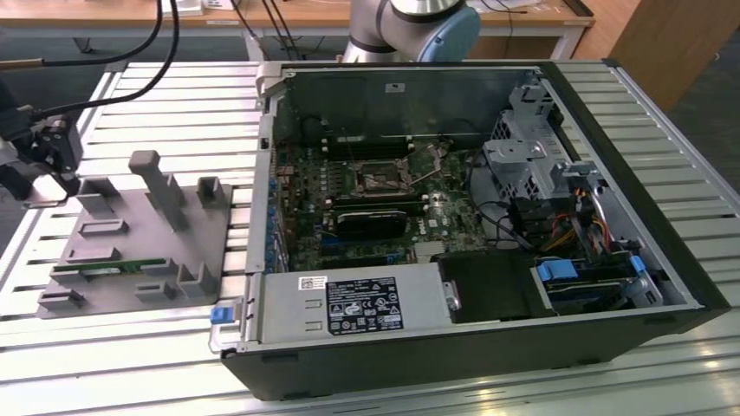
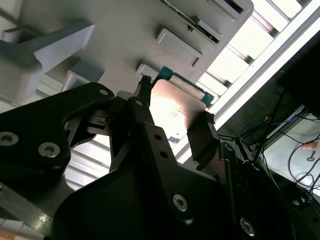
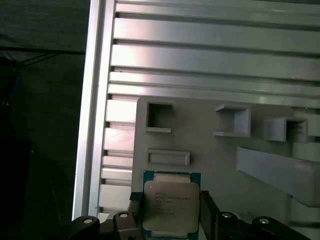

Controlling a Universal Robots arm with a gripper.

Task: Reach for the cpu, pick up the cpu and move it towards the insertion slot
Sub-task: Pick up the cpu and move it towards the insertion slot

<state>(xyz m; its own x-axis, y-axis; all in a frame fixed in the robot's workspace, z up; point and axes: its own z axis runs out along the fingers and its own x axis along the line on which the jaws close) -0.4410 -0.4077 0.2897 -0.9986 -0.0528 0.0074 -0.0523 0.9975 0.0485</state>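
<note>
Clamping the small flat square cpu with a shiny silver metal top and thin green rim [image 3: 167, 200], the black two-finger gripper [image 1: 41, 178] hangs at the exterior view's far left, over the outer edge of the grey plastic fixture plate [image 1: 116, 208]. In both wrist views its fingers [image 2: 202, 137] press on two opposite edges of the cpu [image 2: 175, 107], so it reads as grasped. Cannot tell whether it is fully clear of the plate.

Risk one: the hold is on thin edges only, so a jolt could tilt or drop the chip.

Right of that, the tall grey post [image 1: 156, 186] and the smaller blocks stand up from the plate, with the long thin green memory stick [image 1: 102, 270] lying in it. A low path across could clip them.

Black cables [image 1: 162, 52] hang over the slatted aluminium table [image 1: 173, 95] near the gripper and could snag.

Further right sits the open black computer case [image 1: 463, 355]; its near wall needs clearing on the way in.

The small square dark insertion slot with a silver frame [image 1: 379, 179] is mid-board, well apart from the cpu. Tilt or offset on arrival would likely damage the contacts.
</note>
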